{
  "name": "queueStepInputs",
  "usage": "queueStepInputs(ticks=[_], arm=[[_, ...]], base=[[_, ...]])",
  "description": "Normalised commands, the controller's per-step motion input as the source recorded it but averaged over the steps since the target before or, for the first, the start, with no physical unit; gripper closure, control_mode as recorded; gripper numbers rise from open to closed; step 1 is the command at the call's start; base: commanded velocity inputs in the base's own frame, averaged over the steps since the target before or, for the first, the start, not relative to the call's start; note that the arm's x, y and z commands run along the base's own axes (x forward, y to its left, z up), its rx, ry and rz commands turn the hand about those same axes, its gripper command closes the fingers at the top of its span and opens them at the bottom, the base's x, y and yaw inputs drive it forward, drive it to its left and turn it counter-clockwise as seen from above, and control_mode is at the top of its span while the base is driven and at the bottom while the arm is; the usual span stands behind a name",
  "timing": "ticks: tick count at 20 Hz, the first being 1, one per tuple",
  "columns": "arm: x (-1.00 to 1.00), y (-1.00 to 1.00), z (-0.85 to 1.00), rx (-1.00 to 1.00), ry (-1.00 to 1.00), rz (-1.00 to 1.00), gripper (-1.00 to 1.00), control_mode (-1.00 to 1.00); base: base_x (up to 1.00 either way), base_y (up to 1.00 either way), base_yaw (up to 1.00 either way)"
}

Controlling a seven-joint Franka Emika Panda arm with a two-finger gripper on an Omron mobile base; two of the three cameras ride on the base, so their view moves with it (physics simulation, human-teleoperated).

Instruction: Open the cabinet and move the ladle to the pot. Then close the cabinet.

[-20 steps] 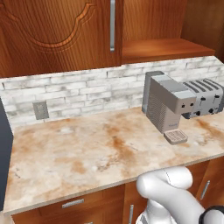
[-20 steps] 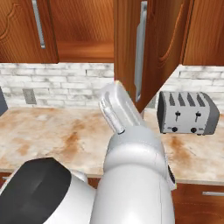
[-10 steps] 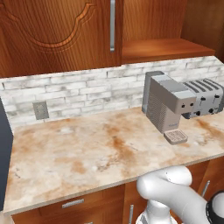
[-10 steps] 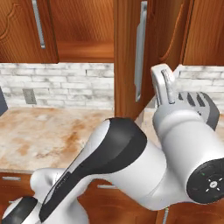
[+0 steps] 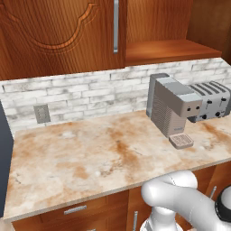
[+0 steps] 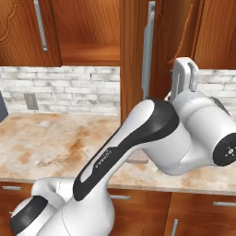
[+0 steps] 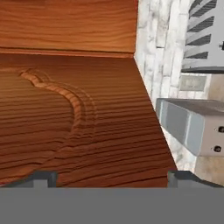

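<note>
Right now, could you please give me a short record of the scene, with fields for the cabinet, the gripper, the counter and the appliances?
cabinet: one door swung open, edge toward the right base view; left door shut
cabinet shelf: bare wood where visible; no ladle visible on it
gripper: open, facing a carved door panel at close range, holding nothing
counter: mottled marble top
appliances: grey coffee machine, silver toaster beside it
wall: outlet on the brick backsplash

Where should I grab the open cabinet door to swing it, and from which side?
Grip the cabinet door by its long vertical silver bar handle, coming at its front. The bar stands proud of the door, so the open gripper probably fits around it.
</note>
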Motion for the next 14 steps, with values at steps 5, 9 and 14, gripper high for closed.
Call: queueStepInputs(ticks=[5, 9, 14], arm=[[-0.2, 0.42, 0.11, 0.05, -0.08, 0.07, -1.0, -1.0], [-0.43, 0.92, 0.22, 0.0, -0.13, 0.02, -1.0, -1.0], [-0.06, 1.0, 0.12, 0.0, -0.07, 0.01, -1.0, -1.0]], base=[[0.0, 0.0, 0.0], [0.0, 0.0, 0.0], [0.0, 0.0, 0.0]])
